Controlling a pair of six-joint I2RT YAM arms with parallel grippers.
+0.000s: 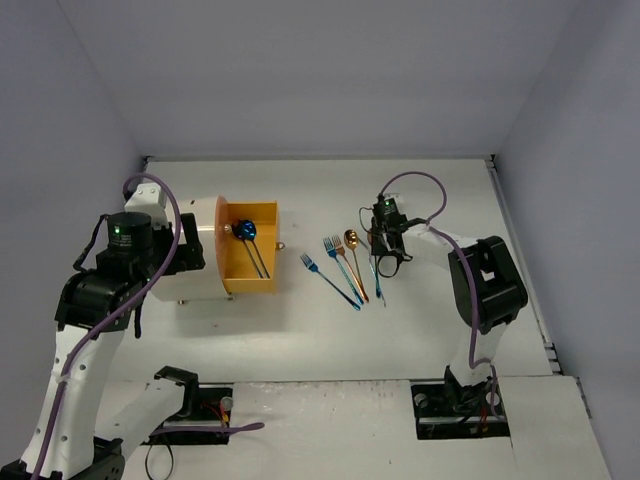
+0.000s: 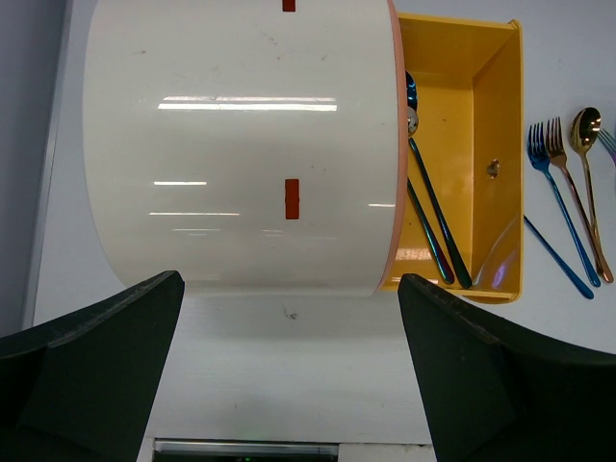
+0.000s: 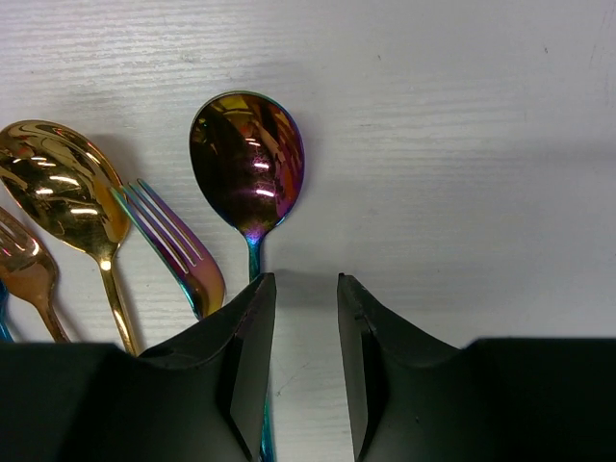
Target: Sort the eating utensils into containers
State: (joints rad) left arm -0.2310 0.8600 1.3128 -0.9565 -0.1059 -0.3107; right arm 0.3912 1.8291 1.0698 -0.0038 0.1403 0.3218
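The cream-white drum cabinet (image 1: 195, 262) stands at the left with one orange drawer (image 1: 262, 212) slid out; the drawer holds two spoons with dark slim handles (image 2: 433, 226). Several utensils lie in a row on the table: blue forks (image 1: 330, 279), a copper fork (image 3: 24, 269), a gold spoon (image 3: 58, 183), an iridescent fork (image 3: 178, 245) and an iridescent purple spoon (image 3: 246, 159). My right gripper (image 3: 306, 289) is low over that spoon's handle, jaws narrowly open, the handle at its left finger (image 3: 245, 356). My left gripper (image 2: 289, 366) is wide open and empty above the cabinet (image 2: 241, 144).
The cabinet's drawer (image 2: 491, 115) opens toward the utensil row. Grey walls close in the table at the back and both sides. The right arm's base (image 1: 460, 400) and the left arm's base (image 1: 190, 410) sit at the near edge.
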